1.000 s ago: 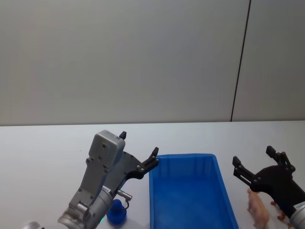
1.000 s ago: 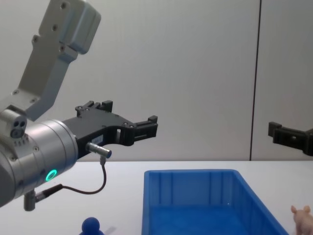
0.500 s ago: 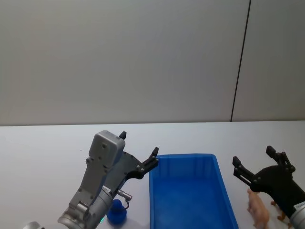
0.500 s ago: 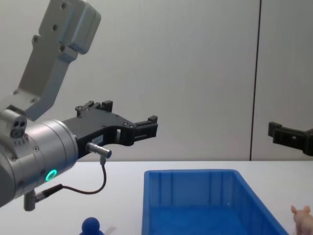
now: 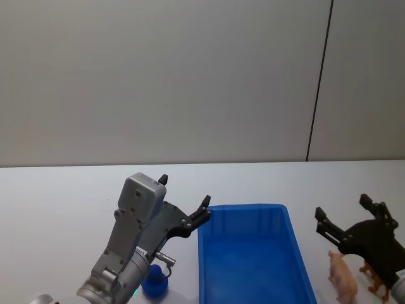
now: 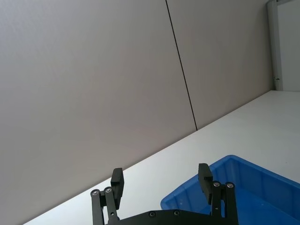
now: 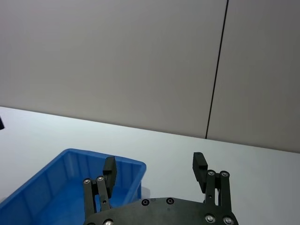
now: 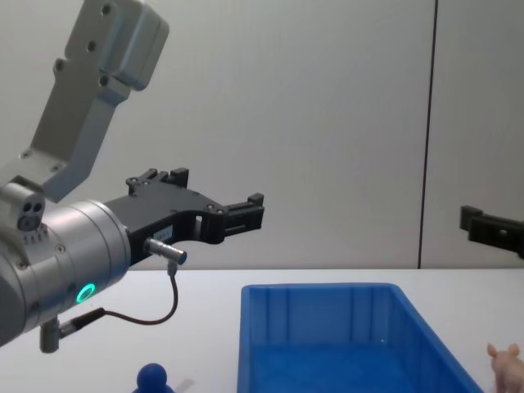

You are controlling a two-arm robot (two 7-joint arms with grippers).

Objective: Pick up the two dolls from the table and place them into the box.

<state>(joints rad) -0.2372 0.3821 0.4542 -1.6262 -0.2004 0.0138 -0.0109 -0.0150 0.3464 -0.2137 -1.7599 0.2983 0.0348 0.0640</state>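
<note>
Both outside box [image 5: 243, 208]: blue figure [image 5: 154, 282] left, brown animal [image 5: 342, 280] right. Left gripper [image 5: 184, 190], right gripper [image 5: 342, 207] jaws released.

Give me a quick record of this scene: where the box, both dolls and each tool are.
box: blue bin on the white table, no doll seen inside
blue doll: on the table, left of the box, below the left arm
animal doll: standing on the table, right of the box
left tool: open, raised, by the box's far left corner
right tool: open, raised, right of the box, near the animal doll
progress: neither doll picked up yet
</note>
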